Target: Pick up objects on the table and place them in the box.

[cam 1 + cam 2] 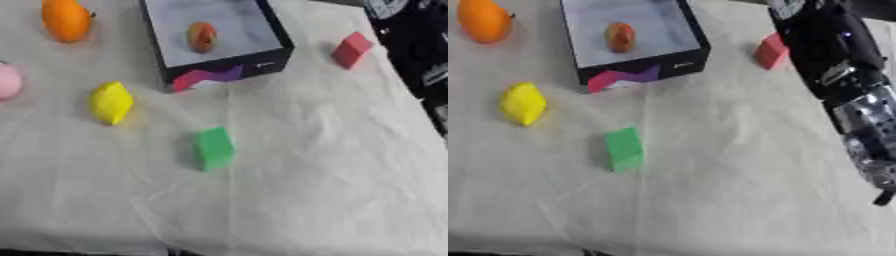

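The right arm (833, 60) hung beside the red block (770, 51), hand state unclear; it was too high to knock the block off the desk (737, 190).

Mostly black along the right arm (833, 55), bulky and rounded beside the red block (771, 51), with small pale markings on the casing. Lower down from that block, turning to shiny silver-grey segments with glints of light. Ending in a thin dark tip farthest from the block.
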